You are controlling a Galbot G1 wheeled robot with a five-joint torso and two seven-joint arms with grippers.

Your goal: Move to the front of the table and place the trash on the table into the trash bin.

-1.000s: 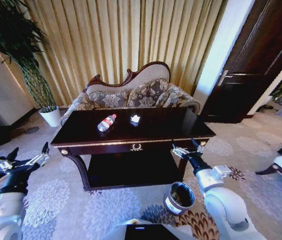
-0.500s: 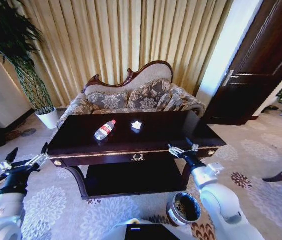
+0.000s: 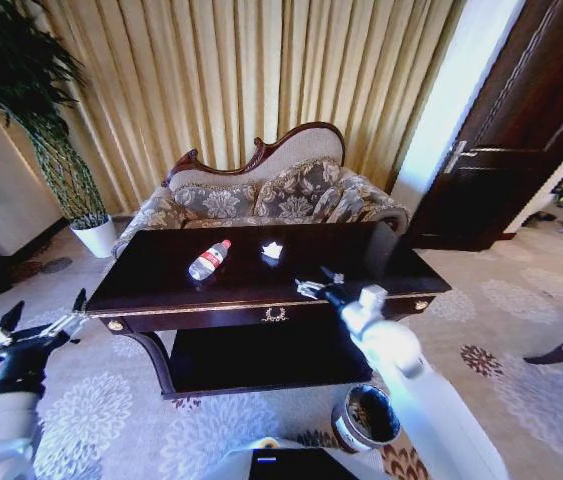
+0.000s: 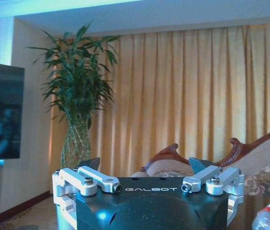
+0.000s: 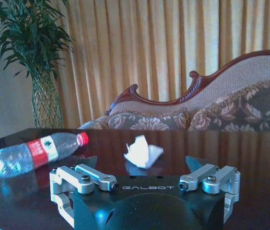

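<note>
My right claw (image 3: 315, 283) spread wide above the table (image 3: 161, 285), near its front edge; paper scrap (image 3: 272, 250) and bottle (image 3: 209, 259) beyond. Left claw (image 3: 39, 324) open, off-table.

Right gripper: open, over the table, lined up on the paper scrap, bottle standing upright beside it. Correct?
Not quite. The bottle lies on its side on the table, as the right wrist view shows. The rest holds: the right gripper is over the table, jaws open, facing the paper scrap.
</note>
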